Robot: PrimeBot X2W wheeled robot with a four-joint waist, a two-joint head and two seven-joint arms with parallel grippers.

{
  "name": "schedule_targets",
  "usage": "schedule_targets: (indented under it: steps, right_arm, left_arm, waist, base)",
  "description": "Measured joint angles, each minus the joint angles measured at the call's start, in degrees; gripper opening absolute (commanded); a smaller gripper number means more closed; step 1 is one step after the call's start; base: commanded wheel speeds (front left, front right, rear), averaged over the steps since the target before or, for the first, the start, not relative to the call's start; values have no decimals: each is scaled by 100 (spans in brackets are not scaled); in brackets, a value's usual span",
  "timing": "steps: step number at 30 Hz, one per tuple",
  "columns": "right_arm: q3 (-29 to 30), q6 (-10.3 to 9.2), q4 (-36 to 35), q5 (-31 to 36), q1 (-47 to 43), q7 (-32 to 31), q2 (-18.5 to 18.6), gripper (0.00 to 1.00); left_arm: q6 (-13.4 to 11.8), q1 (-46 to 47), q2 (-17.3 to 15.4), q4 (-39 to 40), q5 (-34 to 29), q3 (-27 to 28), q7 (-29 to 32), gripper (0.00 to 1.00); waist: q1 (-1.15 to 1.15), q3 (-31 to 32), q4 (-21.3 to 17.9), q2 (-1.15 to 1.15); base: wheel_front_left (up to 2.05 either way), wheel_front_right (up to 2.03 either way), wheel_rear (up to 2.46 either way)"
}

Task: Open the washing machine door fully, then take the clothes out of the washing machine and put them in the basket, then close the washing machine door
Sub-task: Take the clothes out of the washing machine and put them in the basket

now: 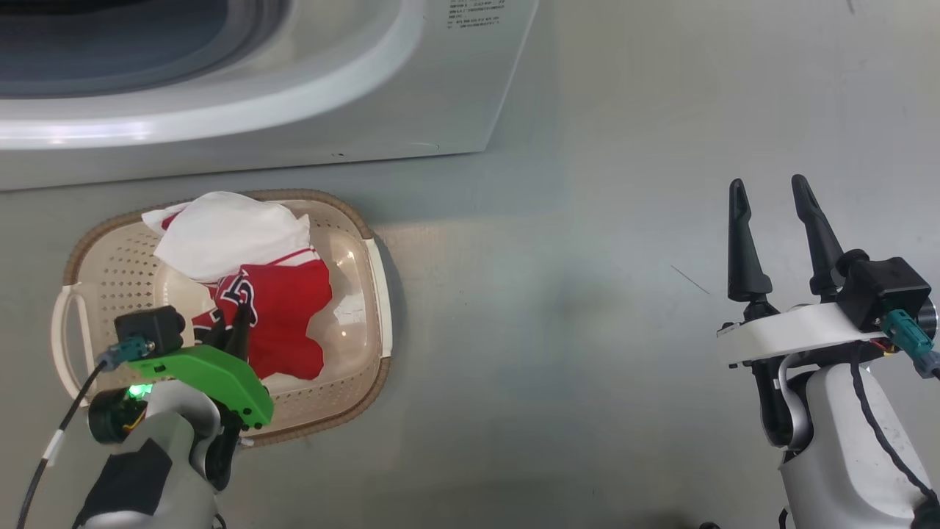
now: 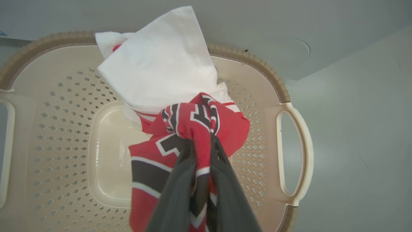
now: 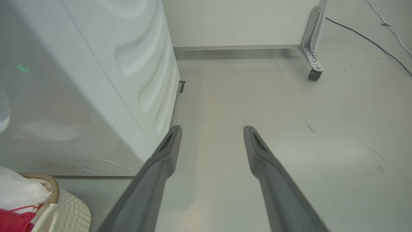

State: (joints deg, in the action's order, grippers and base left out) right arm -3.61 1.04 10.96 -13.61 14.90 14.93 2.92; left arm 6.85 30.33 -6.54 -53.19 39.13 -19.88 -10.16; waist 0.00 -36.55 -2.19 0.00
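One fold of clothes (image 1: pixel 286 308) is pinched by the left claw (image 1: pixel 229 323), lower left, over the basket (image 1: pixel 371 246); low release is advised; right claw (image 1: pixel 768 185) spread, empty.

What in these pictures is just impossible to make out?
Inside the washing machine: the head view's top edge cuts off the drum, so leftover laundry cannot be judged.
The print on its casing: head view, too small to read.
Number on the clothes: left wrist view, crumpled and partly covered by the left end effector shut on them.
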Motion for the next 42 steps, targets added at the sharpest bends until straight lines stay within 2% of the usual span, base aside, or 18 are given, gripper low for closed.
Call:
schedule_targets:
  steps: [3, 4, 5, 12, 25, 33, 42]
  right_arm:
    - [52, 0, -54, 9, 14, 0, -1, 100]
    - [71, -1, -69, 12, 19, 0, 0, 100]
    - [90, -1, -81, 14, 24, 0, 0, 100]
    - [154, -1, -90, 52, 121, 0, -2, 100]
    - [193, 68, 45, 47, 153, 0, -3, 100]
    - [200, 142, 225, 26, 217, 0, -4, 100]
    - [257, 192, 353, 1, 147, 0, -5, 100]
  left_arm:
    - [-11, 184, -15, -88, -69, 10, -9, 0]
    - [-36, 230, -13, -142, -94, 19, -31, 72]
    - [-80, 266, -10, -194, -96, 47, -58, 100]
    - [-149, 366, 21, -516, -151, 33, -127, 100]
    - [-119, 388, 27, -680, -371, -107, -375, 100]
    - [-68, 363, 32, -465, -444, -31, -428, 100]
    - [-69, 112, -42, 750, -655, 556, -428, 100]
  waist:
    - [0, -198, -47, 0]
    - [0, -257, -60, 0]
    - [0, -313, -71, 0]
    - [1, -502, -75, 0]
    - [1, -126, 28, 0]
    - [1, 262, 92, 0]
    - [1, 899, 193, 0]
  base:
    - [0, 0, 0]
    - [0, 0, 0]
    - [0, 0, 0]
    - [0, 0, 0]
    - [0, 0, 0]
    - [0, 0, 0]
    - [0, 0, 0]
